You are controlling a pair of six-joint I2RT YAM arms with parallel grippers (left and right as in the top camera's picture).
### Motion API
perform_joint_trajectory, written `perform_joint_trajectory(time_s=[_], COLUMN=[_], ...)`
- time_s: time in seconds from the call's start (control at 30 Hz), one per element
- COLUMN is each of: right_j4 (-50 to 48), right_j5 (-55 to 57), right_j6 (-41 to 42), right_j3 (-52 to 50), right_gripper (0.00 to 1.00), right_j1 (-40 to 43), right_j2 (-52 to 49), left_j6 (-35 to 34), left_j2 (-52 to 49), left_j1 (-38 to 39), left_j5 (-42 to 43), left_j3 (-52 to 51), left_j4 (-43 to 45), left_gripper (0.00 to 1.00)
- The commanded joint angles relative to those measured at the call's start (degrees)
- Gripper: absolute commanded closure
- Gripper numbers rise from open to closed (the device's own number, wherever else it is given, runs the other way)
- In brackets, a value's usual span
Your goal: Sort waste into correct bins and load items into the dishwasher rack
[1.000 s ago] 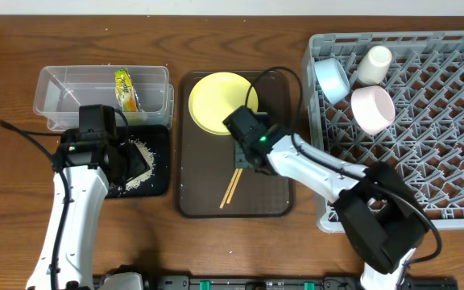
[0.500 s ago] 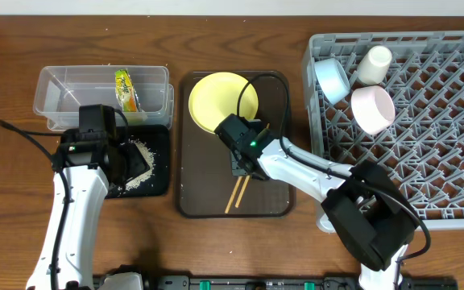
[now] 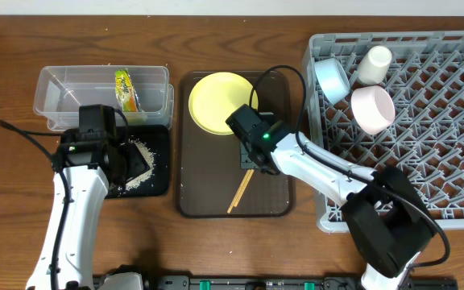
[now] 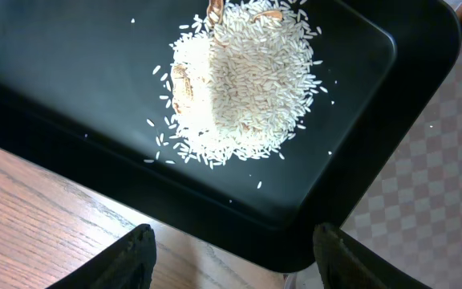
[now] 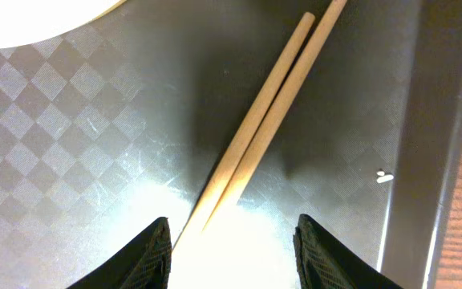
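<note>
Table: mid-brown, wood grain.
Rack, right: grey grid. In its far left corner: light blue bowl, whitish-pink bowl, white cup.
Serving tray, centre: dark brown, fine diamond-check texture. On it: pale-yellow plate, 2 light tan chopsticks.
Left: glossy black tray with white rice crumbs. Clear tub holds a green-and-yellow wrapper.

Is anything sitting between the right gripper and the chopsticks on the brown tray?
Nothing visible. The right gripper hangs open directly over the chopsticks, bare on the tray; the plate sits aside.
</note>
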State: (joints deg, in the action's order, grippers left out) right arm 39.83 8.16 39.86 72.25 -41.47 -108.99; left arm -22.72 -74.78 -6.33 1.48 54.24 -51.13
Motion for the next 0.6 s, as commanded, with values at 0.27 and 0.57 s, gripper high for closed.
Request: perform_joint_trajectory(time_s=[0.27, 0.57], right_j4=[2.64, 2.01], right_j5=[0.00, -0.02], right_j6=[-0.50, 0.39], right_j3=[-0.98, -1.51], right_gripper=[0.52, 0.52], right_j1=[0.15, 0.15], right_j2=[1.03, -0.72], left_j6=[-0.55, -0.55], left_j2=[-0.11, -0.11], left_j1=[-0.31, -0.31], left_j5=[-0.63, -0.63], left_j3=[0.42, 0.42], left_j4=[-0.20, -0.22], left_gripper=[0.34, 0.34])
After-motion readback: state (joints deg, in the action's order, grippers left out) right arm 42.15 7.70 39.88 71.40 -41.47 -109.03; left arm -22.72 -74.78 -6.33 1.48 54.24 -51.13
